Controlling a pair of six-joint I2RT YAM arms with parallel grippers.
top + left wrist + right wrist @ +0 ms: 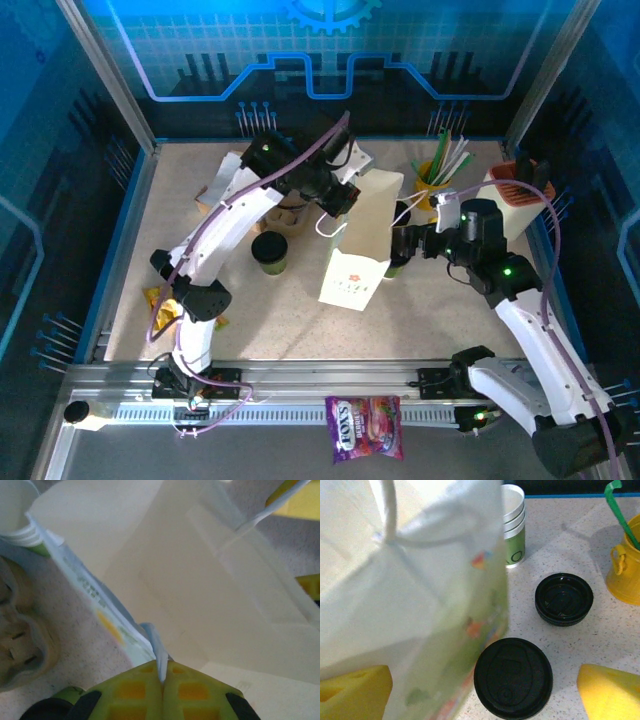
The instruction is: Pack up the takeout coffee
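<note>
**Left claw.** The left claw was shut together at the top edge of the paper bag. In the left wrist view its green-yellow fingers were pressed against each other with a thin white strip of the paper bag clamped between them. Whether that strip was the rim or a handle could not be told.

**Right claw.** The right claw stood at the right side of the bag with its jaws wide apart. In the right wrist view the right claw held nothing, and one yellow finger showed clear of any item.

**Task items.**
- The right-hand cup stood upright on the surface, black lid on. It was just beside the wall of the bag and between the open fingers, not gripped.
- The left-hand cup, also lidded, stood upright on the surface to the left of the bag, apart from both claws.
- Both cups were outside the bag.

**Other items.**
- A stack of unlidded cups stood beyond the bag.
- A yellow cup holding straws stood towards the far right.
</note>
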